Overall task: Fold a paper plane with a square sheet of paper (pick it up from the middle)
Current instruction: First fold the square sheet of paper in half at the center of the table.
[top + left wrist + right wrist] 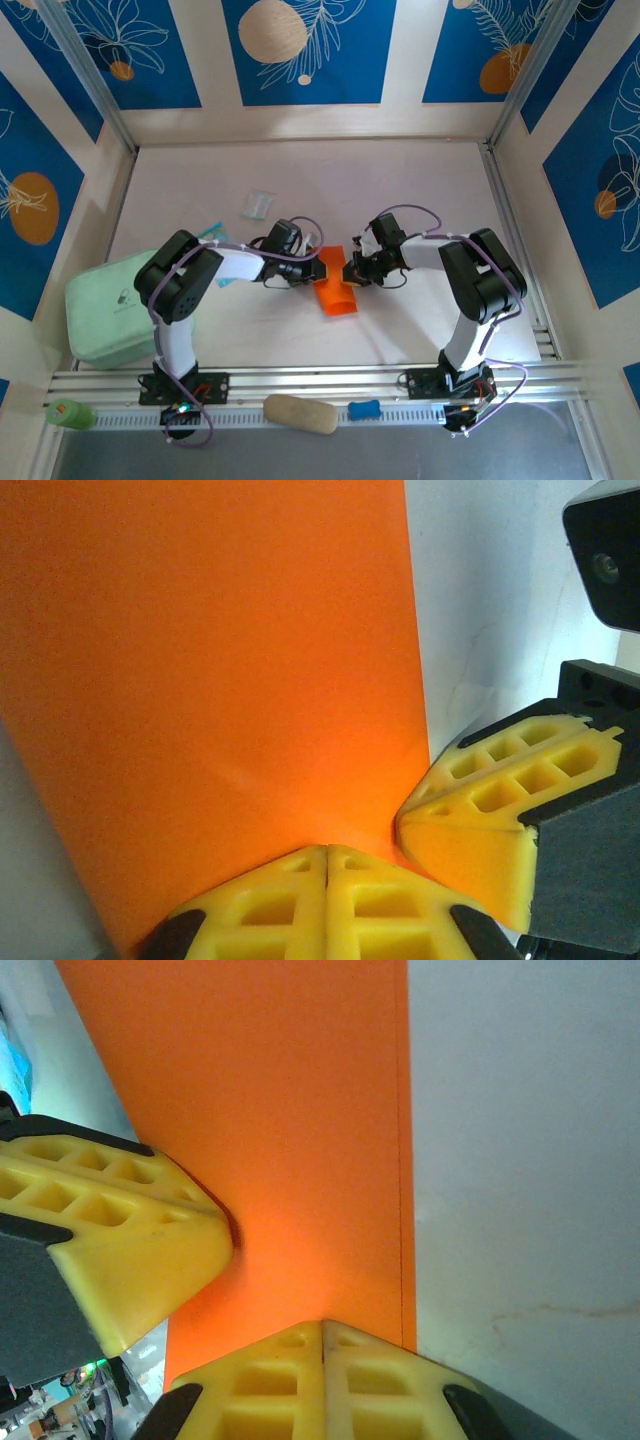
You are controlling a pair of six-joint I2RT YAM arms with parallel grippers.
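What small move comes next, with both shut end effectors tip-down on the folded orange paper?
Probably drag the left end effector and right end effector toward the near end of the thin, bright orange folded paper sheet, pressing it flat. Both are shut, tips side by side at its far end, so the rest may be unpressed.

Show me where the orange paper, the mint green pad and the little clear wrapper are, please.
orange paper (337,298): top camera view, the middle of its visible folded strip.
mint green pad (105,310): top camera view, the middle of its upper face.
clear wrapper (257,204): top camera view, its centre.
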